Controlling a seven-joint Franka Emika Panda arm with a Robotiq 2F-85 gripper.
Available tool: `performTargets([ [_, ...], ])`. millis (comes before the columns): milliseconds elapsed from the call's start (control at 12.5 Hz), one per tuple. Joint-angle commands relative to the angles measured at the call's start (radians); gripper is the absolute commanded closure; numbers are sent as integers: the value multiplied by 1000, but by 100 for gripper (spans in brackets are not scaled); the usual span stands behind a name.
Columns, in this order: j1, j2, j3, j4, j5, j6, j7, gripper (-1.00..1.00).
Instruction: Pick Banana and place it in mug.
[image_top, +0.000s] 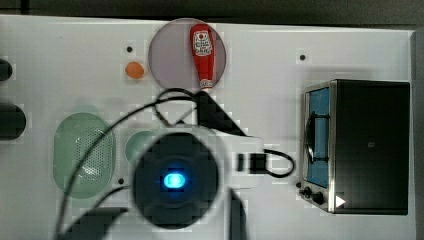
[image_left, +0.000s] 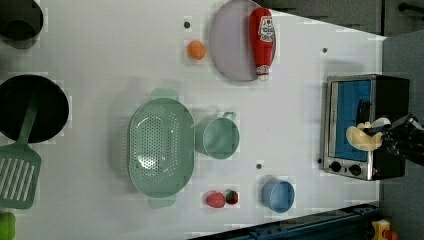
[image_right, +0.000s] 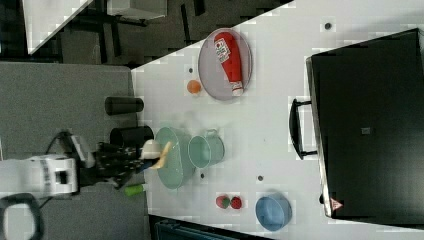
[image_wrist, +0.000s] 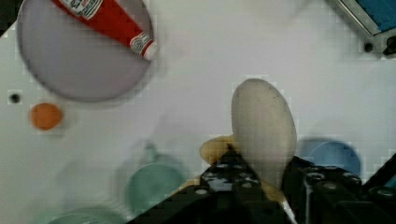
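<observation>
The tool (image_right: 152, 155) is seen pinching the banana (image_right: 162, 155), a small pale-yellow curved piece w/ a smooth matte skin. It is held up off the worktop (image_left: 100, 60), which is flat, white and dotted w/ small dark holes. In the wrist view the banana (image_wrist: 264, 135) is gripped between black fingers (image_wrist: 233, 182), its rounded pale end sticking out past them.

The mug (image_left: 218, 138), round, teal-green, matte plastic w/ a small side handle, stands on the worktop; in the right view it sits just to the right of the held banana. The colander (image_left: 161, 147), pale-green, oval, perforated, is touching or nearly touching the mug and, in the right view, appears right behind the tool's tip.

Further from the tool: a blue round cup (image_left: 278, 195), two red strawberries (image_left: 221, 198), a small orange fruit (image_left: 196, 49), a flat grey-lilac plate (image_left: 227, 45) w/ a glossy red ketchup bottle (image_left: 262, 40) lying on it, and a boxy black-and-steel oven (image_left: 362, 125).
</observation>
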Motion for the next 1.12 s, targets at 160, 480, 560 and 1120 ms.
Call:
performTargets([
  [160,50,70,190,-22,128,-14,298,53],
  [480,51,166,300,-43,137,129,460,53],
  [560,51,195,318,-66,137,192,504,53],
  [1120,52,342,351,-269,25,608,609,53],
])
